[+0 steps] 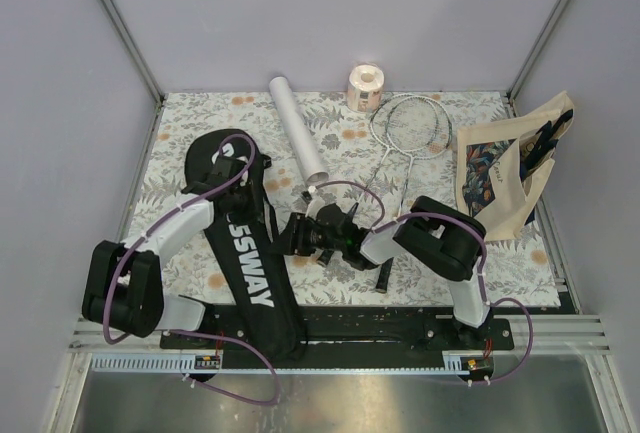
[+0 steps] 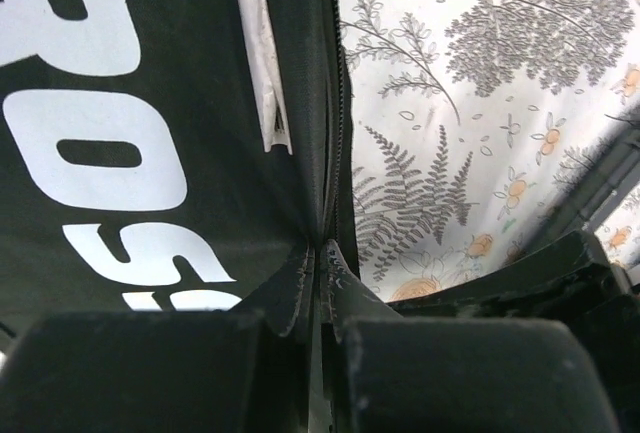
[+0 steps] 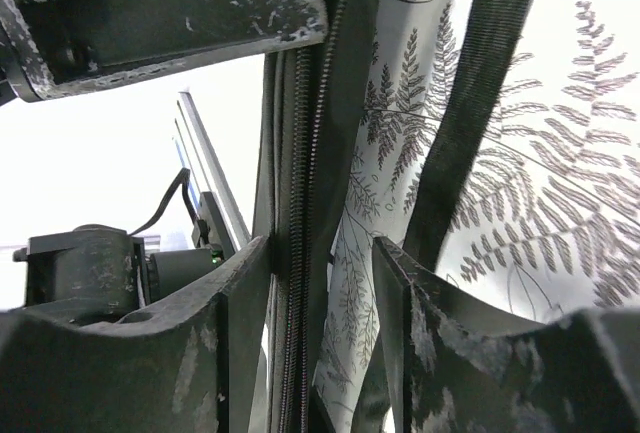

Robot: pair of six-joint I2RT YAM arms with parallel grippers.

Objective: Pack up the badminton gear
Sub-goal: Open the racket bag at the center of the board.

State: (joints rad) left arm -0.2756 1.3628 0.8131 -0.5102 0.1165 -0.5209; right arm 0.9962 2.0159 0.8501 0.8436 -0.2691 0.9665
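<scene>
Top external view, largest first. Racket bag [image 1: 245,253]: long, black, limp cloth, lying left of centre on the counter [image 1: 180,133]. We judge it light and floppy, best taken by its zipper edge [image 2: 335,133]. Left claw [image 2: 322,253] is pinched closed on that edge; right claw [image 3: 322,248] stands parted astride it, gripping nothing. Rackets [image 1: 412,125], stiff with fragile strings, and the roll-prone tube [image 1: 297,125] lie behind. Counter: floral cloth. Walls [image 1: 330,13]: plain, pale.

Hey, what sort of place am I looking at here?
Probably a robot test booth: plain grey walls on metal framing box in one table, robot arms are bolted at its near edge, and a racket bag lies on it.
</scene>
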